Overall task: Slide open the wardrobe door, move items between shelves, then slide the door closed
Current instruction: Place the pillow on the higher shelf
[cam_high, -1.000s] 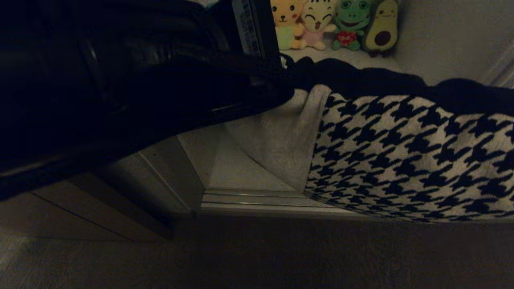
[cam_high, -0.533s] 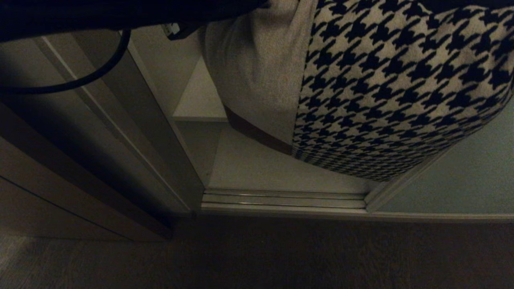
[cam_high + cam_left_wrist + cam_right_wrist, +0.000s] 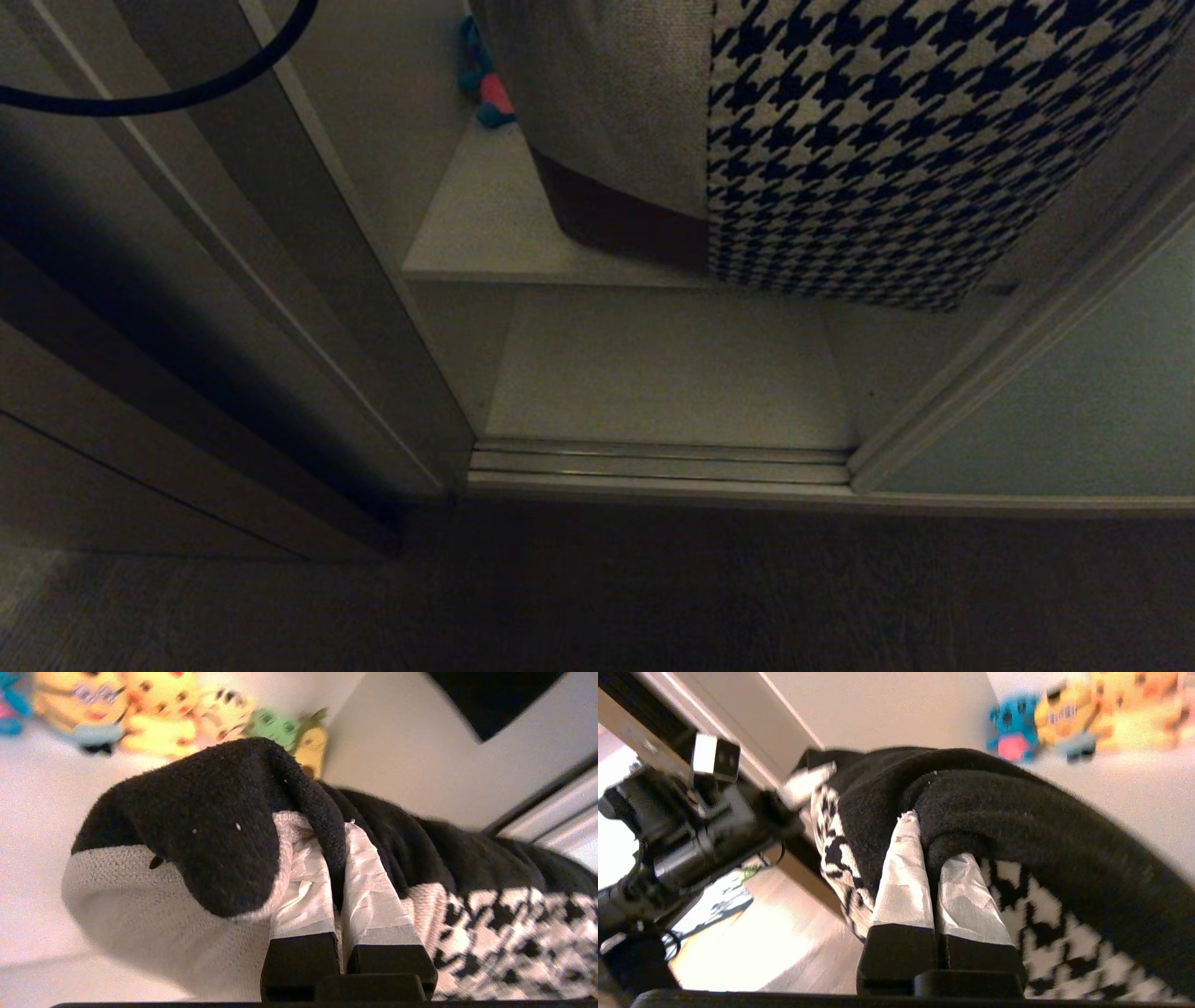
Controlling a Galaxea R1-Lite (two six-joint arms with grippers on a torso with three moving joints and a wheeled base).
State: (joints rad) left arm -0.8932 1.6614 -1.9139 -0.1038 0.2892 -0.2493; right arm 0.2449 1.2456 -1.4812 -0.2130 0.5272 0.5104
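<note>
Wardrobe shelves [image 3: 485, 243] more exposed, houndstooth garment [image 3: 868, 149] higher, both jaws clenched on it.

We see a garment [image 3: 859, 140] in black-and-white houndstooth with a plain grey panel. The shelf [image 3: 485, 224] is off-white, the door [image 3: 1074, 411] pale grey-green.

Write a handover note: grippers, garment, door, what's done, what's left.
Left gripper: shut on the garment, pinching its black edge.
Right gripper: shut on the garment's black edge too.
Garment: houndstooth and grey knit, hanging between both grippers in the wardrobe opening, above the lower shelf. Plush toys sit at the back.
Door: slid open, off to the right.
Done: door opened, garment picked up.
Left: set the garment on its target shelf, release, withdraw, close the door.
</note>
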